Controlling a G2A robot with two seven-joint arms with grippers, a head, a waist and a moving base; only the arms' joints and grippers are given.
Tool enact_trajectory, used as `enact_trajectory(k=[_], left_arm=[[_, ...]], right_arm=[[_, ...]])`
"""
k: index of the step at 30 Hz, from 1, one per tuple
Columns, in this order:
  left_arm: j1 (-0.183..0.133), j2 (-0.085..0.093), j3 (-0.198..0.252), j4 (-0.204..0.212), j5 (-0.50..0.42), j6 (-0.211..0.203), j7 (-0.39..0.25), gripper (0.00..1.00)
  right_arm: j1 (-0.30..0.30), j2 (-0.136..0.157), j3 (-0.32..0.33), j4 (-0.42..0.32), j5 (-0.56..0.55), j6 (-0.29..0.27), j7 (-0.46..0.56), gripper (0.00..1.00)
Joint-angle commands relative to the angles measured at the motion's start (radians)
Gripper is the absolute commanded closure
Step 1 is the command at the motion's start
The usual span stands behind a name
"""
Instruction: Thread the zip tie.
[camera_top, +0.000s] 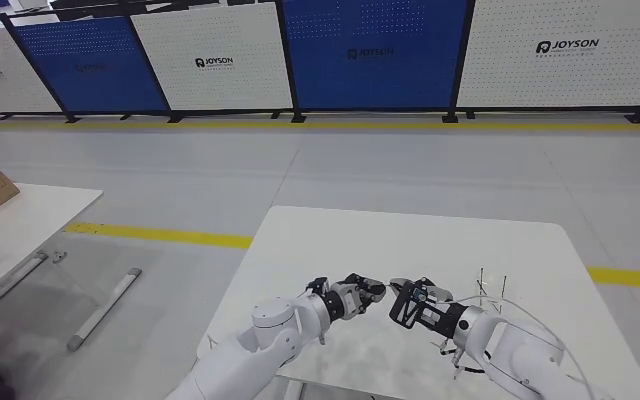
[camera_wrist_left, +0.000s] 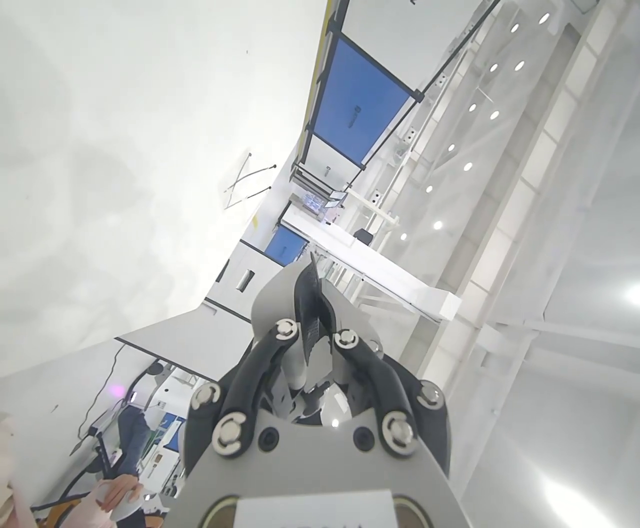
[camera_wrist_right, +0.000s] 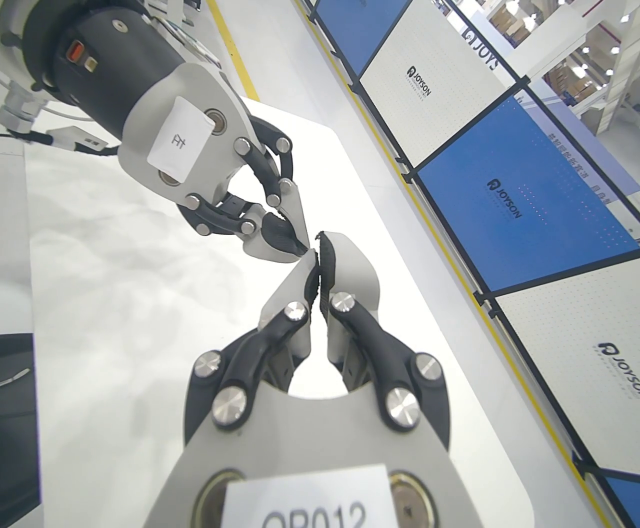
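Finding the zip ties (camera_top: 490, 287) standing crossed on the white table (camera_top: 330, 240) near the right gripper (camera_wrist_right: 319, 249), we see its fingers pressed together, tips almost meeting the left gripper (camera_wrist_right: 301, 246), likewise closed, and cannot tell whether either pinches anything.
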Motion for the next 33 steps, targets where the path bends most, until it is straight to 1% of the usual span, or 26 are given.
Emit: enact_trajectory(k=[1, 2, 3, 4, 5, 6, 9, 12, 14, 25, 26, 27, 31, 33], left_arm=[[0.005, 0.0, -0.002, -0.003, 0.007, -0.001, -0.001, 1.0], [0.007, -0.001, -0.003, -0.006, 0.008, -0.001, -0.001, 1.0], [0.01, -0.001, -0.005, -0.009, 0.014, -0.002, -0.001, 0.93], [0.013, 0.0, -0.005, -0.012, 0.022, -0.003, -0.001, 0.95], [0.016, -0.001, -0.007, -0.014, 0.024, -0.007, -0.001, 0.89], [0.02, -0.001, -0.008, -0.016, 0.028, -0.01, -0.001, 0.78], [0.028, -0.001, -0.013, -0.02, 0.037, -0.013, 0.0, 0.82], [0.032, -0.002, -0.017, -0.021, 0.039, -0.016, -0.002, 0.9], [0.035, -0.003, -0.018, -0.02, 0.042, -0.016, -0.004, 1.0], [0.047, -0.008, -0.019, -0.029, 0.061, -0.021, -0.006, 1.0], [0.048, -0.009, -0.019, -0.029, 0.064, -0.022, -0.005, 1.0], [0.049, -0.009, -0.019, -0.03, 0.068, -0.023, -0.004, 1.0], [0.054, -0.012, -0.019, -0.032, 0.078, -0.028, 0.0, 1.0], [0.056, -0.013, -0.02, -0.031, 0.084, -0.031, 0.007, 1.0]], right_arm=[[0.0, 0.0, 0.0, 0.0, 0.0, 0.0, 0.0, 1.0], [0.0, 0.0, 0.0, 0.0, 0.0, 0.0, 0.0, 1.0], [0.0, 0.0, 0.0, 0.0, 0.0, 0.0, 0.0, 1.0], [0.0, 0.0, 0.0, 0.0, 0.0, 0.0, 0.0, 1.0], [0.0, 0.0, 0.0, 0.0, 0.0, 0.0, 0.0, 1.0], [0.0, 0.0, 0.0, 0.0, 0.0, 0.0, 0.0, 1.0], [0.0, 0.0, 0.0, 0.0, 0.0, 0.0, 0.0, 1.0], [0.0, 0.0, 0.0, 0.0, 0.0, 0.0, 0.0, 1.0], [0.0, 0.0, 0.0, 0.0, 0.0, 0.0, 0.0, 1.0], [0.0, 0.0, 0.0, 0.0, 0.0, 0.0, 0.0, 1.0], [-0.006, -0.001, 0.001, 0.002, 0.002, 0.001, -0.003, 0.46], [-0.01, -0.002, 0.003, 0.004, 0.004, 0.0, -0.002, 0.0], [-0.02, -0.004, 0.013, 0.006, 0.041, 0.0, 0.0, 0.0], [-0.027, -0.002, 0.037, 0.017, 0.075, 0.0, -0.001, 0.0]])
